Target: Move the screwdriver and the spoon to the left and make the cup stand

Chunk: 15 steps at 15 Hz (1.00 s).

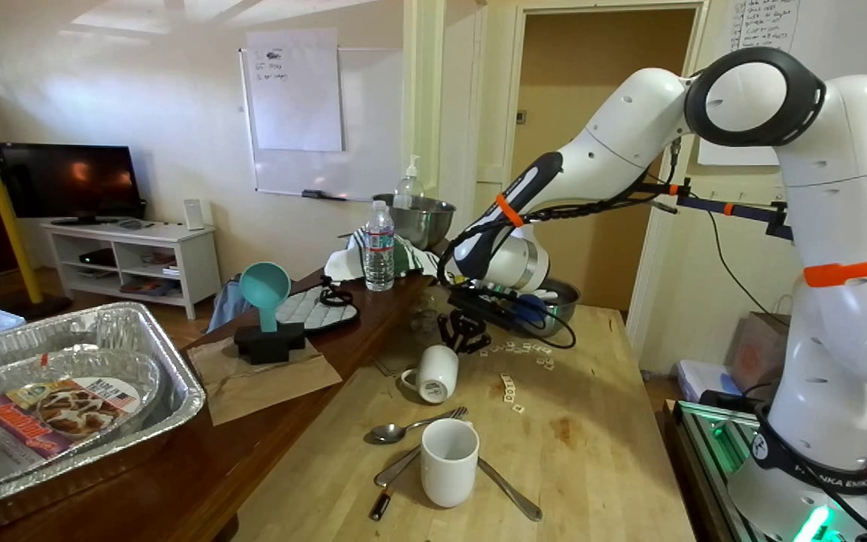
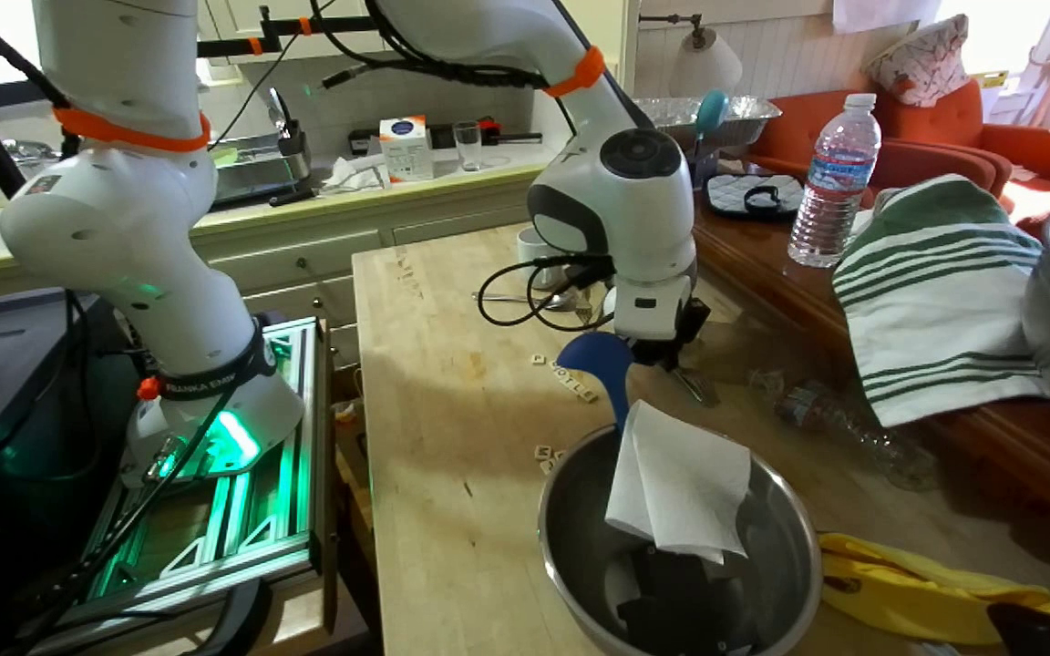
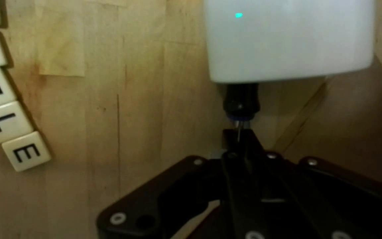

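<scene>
Beside the sideways white cup (image 1: pixel 439 369), clamping a black-handled tool (image 3: pixel 241 101) by its slim metal in the end effector (image 3: pixel 238 137), probably to draw it clear of the cup.

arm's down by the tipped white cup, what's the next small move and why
Probably ease the fingers straight back, away from the mouth of the cup, before any lift. In the wrist view they look closed on the thin shaft of what seems to be the screwdriver, and its dark handle shows right at the rim; lifting first might snag the cup, which lies on its side.
</scene>
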### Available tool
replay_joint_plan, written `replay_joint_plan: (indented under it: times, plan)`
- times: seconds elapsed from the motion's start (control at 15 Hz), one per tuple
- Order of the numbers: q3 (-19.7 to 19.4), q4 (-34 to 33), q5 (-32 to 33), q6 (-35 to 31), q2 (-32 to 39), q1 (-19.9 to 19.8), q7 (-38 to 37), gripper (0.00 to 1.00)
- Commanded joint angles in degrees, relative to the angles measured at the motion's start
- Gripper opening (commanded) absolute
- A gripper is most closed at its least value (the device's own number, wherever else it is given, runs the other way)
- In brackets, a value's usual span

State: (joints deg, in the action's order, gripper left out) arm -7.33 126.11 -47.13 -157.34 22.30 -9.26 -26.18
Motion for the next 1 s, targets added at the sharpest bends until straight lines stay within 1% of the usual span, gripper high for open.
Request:
replay_joint_plan:
  times: [0.0, 0.6, 0.93]
  plan:
    - [-2.62, 2.83, 2.03, -1.94, -1.83, 2.37, -4.97, 0.02]
    - [-5.71, 5.29, 3.88, -2.85, -2.79, 3.18, -12.96, 0.02]
    - [-7.21, 7.10, 6.23, -3.18, -4.08, 2.51, -15.04, 0.02]
